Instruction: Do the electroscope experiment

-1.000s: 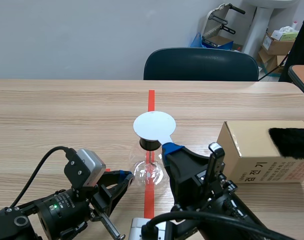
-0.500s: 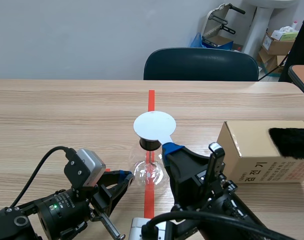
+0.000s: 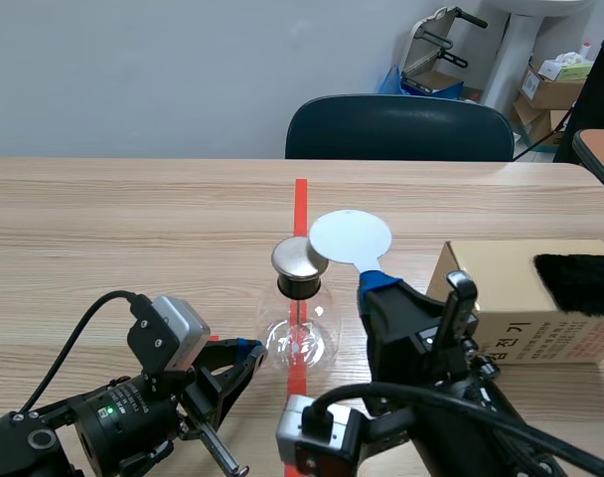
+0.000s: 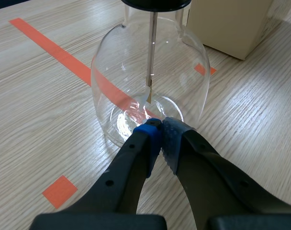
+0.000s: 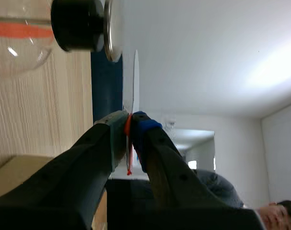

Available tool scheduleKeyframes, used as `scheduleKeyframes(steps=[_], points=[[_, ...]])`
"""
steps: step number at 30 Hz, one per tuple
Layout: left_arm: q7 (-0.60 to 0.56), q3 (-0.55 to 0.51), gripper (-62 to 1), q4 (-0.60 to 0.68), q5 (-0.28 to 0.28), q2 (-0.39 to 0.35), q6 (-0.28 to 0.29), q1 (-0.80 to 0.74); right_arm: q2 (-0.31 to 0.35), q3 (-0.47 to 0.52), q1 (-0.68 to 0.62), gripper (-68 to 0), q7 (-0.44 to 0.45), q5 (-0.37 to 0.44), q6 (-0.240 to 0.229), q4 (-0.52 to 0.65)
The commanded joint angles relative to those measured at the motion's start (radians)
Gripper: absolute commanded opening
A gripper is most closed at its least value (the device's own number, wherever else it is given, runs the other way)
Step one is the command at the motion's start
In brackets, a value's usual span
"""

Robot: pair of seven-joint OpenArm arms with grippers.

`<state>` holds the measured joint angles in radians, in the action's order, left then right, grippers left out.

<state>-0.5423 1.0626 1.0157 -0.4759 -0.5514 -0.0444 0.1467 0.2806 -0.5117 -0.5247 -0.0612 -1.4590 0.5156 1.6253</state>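
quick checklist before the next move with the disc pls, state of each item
1. Grip on the white disc: right gripper has its fingers shut on the handle. Ok.
2. Disc clear of the metal plate: it is held beside the plate, with a gap in the right wrist view. Ok.
3. Flask upright on the table: ok.
4. Left gripper off the glass: fingers shut, tips at the flask's base. Whether they touch it, cannot tell.
5. Leaf on the rod inside, spread or hanging: cannot tell.
6. Black fur resting on the cardboard box: ok.
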Motion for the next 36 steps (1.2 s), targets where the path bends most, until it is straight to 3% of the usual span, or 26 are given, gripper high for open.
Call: scheduleKeyframes(steps=[1,9,17,36], points=[[-0.014,-0.005,-58.2,0.009,0.001,0.006,0.002,0.000,0.013,0.003,0.006,-66.7,-0.040,-0.002,0.013,0.017],[-0.013,-0.005,-58.2,0.009,0.001,0.006,0.002,0.000,0.013,0.003,0.006,-66.7,-0.279,-0.002,0.013,0.017],[-0.013,-0.005,-58.2,0.009,0.001,0.006,0.002,0.000,0.013,0.003,0.006,-66.7,-0.419,-0.002,0.013,0.017],[-0.014,-0.005,-58.2,0.009,0.001,0.006,0.002,0.000,0.013,0.002,0.006,-66.7,-0.434,-0.002,0.013,0.017]])
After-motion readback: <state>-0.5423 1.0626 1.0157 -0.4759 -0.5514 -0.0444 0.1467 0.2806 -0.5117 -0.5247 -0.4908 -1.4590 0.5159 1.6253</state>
